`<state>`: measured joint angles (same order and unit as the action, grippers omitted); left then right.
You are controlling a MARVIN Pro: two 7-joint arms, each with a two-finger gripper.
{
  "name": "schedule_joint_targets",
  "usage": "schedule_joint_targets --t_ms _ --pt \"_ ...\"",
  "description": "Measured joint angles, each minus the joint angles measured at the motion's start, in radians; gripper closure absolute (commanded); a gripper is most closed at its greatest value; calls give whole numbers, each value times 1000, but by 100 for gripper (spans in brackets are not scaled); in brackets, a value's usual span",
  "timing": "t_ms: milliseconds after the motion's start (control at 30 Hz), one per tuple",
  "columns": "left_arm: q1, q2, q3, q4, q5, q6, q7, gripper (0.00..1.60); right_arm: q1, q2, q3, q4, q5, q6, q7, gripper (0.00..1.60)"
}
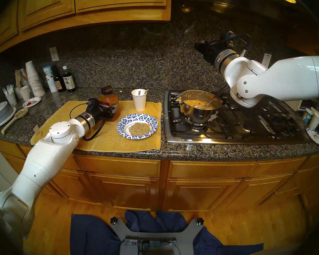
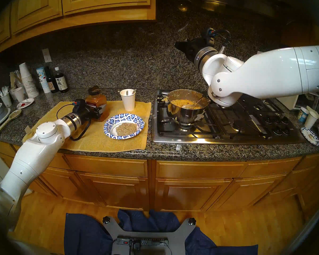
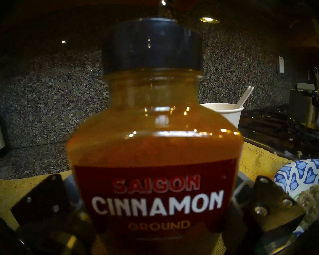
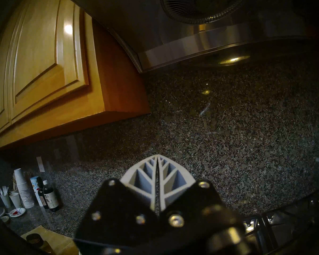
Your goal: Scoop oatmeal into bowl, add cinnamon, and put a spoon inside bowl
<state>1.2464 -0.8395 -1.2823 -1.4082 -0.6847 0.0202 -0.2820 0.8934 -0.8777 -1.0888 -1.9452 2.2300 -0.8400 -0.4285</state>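
The left tool (image 3: 155, 221) is standing astride the cinnamon (image 3: 153, 157) on the yellow mat (image 1: 118, 140) away from the worktop's front edge; whether it is clamping yet I cannot tell. It should be squeezing low on the label, keeping the bottle upright. The right tool (image 4: 157, 177) is pressed together, holding nothing, above the stove (image 1: 247, 127). Oatmeal (image 1: 139, 128) is sitting in the bowl (image 1: 134, 118).

- Both arms (image 1: 44, 160) are fat, white and shiny, with round joints and small silver screws.
- Each wrist has a silver metal ring (image 1: 87, 120), then a black part.
- A black cable (image 1: 92, 133) loops beside the left wrist.
- The right gripper (image 4: 157, 158) has grey ribbed fingers on black plates with shiny screws.
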Motion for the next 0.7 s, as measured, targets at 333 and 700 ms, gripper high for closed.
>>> schedule_joint_targets --t_ms 333,700 --pt "29 35 -34 -63 -10 0 -11 160 -1 -8 2 2 1 -1 0 160" --pt "70 94 -42 -179 96 -34 11 160 -4 -16 3 4 2 -4 -1 160"
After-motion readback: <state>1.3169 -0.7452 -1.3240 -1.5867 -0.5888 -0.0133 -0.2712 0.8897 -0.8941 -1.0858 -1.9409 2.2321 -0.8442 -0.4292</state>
